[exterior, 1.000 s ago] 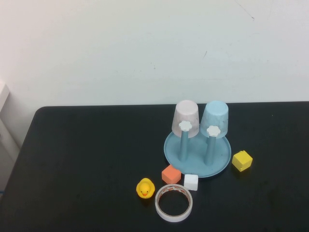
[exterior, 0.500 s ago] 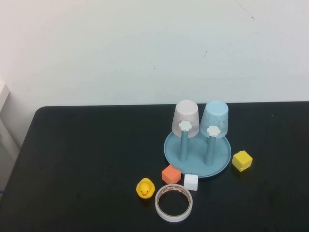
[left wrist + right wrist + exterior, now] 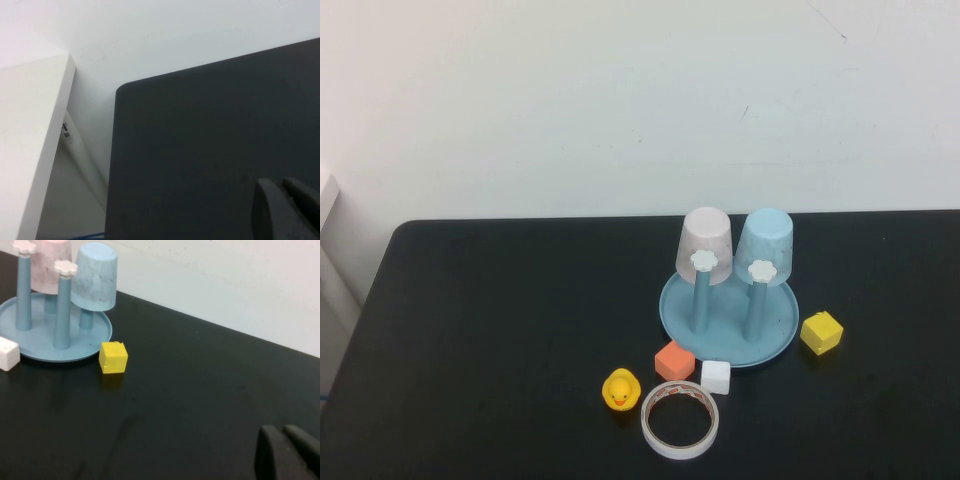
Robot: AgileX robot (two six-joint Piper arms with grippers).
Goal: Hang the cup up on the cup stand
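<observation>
The light blue cup [image 3: 767,245] hangs upside down on a back peg of the teal cup stand [image 3: 780,322], beside a pale pink cup [image 3: 706,243] on the neighbouring peg. The right wrist view shows the same cup [image 3: 95,277] tilted on the stand [image 3: 40,347]. My right gripper [image 3: 282,432] is shut and empty, high over bare table well away from the stand. My left gripper [image 3: 281,186] is shut and empty, short of the table's far left corner. Neither arm shows in the high view.
A yellow cube [image 3: 821,332] lies right of the stand. An orange cube [image 3: 674,360], a white cube [image 3: 716,376], a rubber duck [image 3: 620,389] and a tape roll [image 3: 682,450] sit in front of it. A white shelf [image 3: 25,125] stands beyond the table's left edge.
</observation>
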